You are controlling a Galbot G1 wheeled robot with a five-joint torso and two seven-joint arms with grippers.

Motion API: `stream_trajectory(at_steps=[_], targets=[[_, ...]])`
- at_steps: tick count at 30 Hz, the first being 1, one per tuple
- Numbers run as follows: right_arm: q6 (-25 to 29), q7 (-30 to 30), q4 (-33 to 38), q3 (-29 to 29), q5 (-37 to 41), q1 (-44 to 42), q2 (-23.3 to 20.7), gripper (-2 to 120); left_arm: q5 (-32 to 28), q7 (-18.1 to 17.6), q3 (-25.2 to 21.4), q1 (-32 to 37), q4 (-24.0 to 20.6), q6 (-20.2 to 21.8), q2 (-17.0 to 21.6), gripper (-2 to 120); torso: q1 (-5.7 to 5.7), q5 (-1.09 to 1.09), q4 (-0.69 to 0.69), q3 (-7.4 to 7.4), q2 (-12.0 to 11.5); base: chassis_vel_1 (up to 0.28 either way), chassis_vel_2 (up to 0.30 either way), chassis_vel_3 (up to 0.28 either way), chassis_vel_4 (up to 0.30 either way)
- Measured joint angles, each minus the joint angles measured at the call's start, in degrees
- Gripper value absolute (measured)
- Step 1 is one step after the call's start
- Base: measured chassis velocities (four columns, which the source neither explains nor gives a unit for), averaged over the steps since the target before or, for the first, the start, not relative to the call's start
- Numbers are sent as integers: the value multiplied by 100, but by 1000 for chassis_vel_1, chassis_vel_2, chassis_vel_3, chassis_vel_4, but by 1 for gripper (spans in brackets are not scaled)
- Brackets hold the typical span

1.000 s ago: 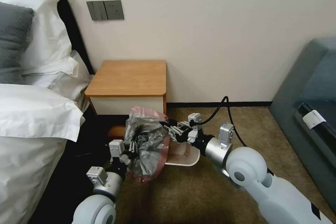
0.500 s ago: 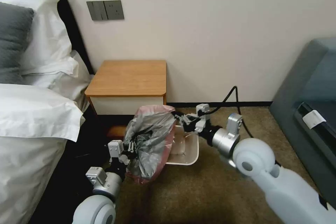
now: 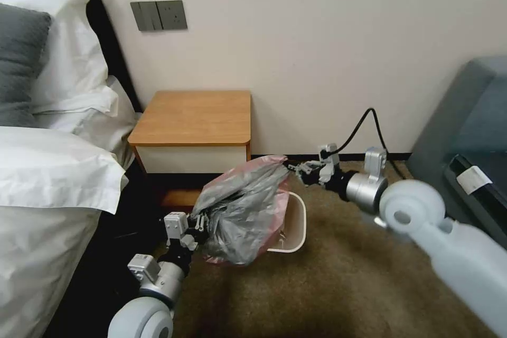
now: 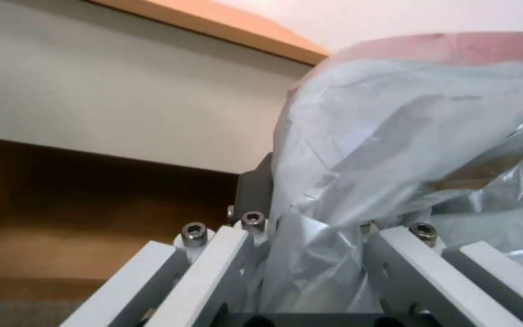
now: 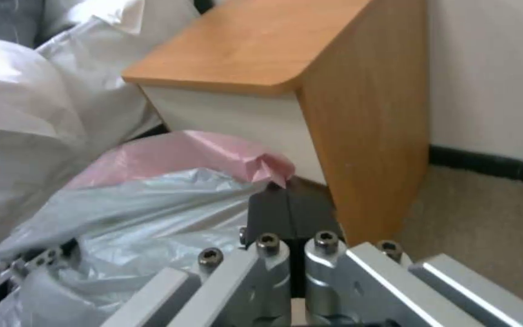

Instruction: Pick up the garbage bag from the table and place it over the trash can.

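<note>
The garbage bag (image 3: 244,210), grey and crinkly with a pink edge, hangs stretched between my two grippers low over the carpet. My left gripper (image 3: 199,220) is shut on its lower left part; the plastic bunches between the fingers (image 4: 252,190) in the left wrist view. My right gripper (image 3: 291,167) is shut on the pink edge (image 5: 261,165), its black pads (image 5: 288,213) pressed together. The cream trash can (image 3: 300,217) stands on the floor under and behind the bag, mostly covered by it. The table (image 3: 195,116) stands against the wall just behind, its top bare.
A bed with white linen (image 3: 47,169) fills the left side, close to my left arm. A grey sofa (image 3: 470,137) stands at the right. A black cable (image 3: 364,121) loops above my right wrist. Open carpet (image 3: 317,285) lies in front.
My right gripper has moved right and toward the wall with the pink edge, pulling the bag out wider over the trash can. The left gripper has barely moved.
</note>
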Motion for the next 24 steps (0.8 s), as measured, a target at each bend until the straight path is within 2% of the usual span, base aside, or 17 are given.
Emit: stream_trajectory(at_steps=[13, 15, 18, 19, 22, 23, 24], targets=[[-365, -241, -217, -28, 762, 130, -433, 0, -201, 134, -97, -63, 66, -30, -33, 8, 0, 0, 0, 0, 0, 0, 0, 0, 0], [-299, -165, -197, 16, 847, 69, -420, 3, -243, 132, -113, -80, 98, -23, -45, 8, 0, 0, 0, 0, 0, 0, 0, 0, 0], [-36, 144, -17, 184, 1060, -106, -370, 15, -277, 120, -130, -115, 164, 21, -61, 8, 0, 0, 0, 0, 0, 0, 0, 0, 0], [-36, 144, -17, 184, 1060, -106, -370, 15, -277, 120, -130, -115, 164, 21, -61, 8, 0, 0, 0, 0, 0, 0, 0, 0, 0], [139, 400, 363, 461, 1160, -458, -412, 32, -318, 50, -121, -165, 239, 99, -85, 8, 0, -1, 1, -1, 0, 0, 0, 0, 0], [139, 400, 363, 461, 1160, -458, -412, 32, -318, 50, -121, -165, 239, 99, -85, 8, 0, -1, 1, -1, 0, 0, 0, 0, 0], [231, 558, 541, 566, 1216, -622, -424, 37, -336, 7, -118, -185, 256, 124, -99, 8, 0, 0, 0, 0, 0, 0, 0, 0, 0]])
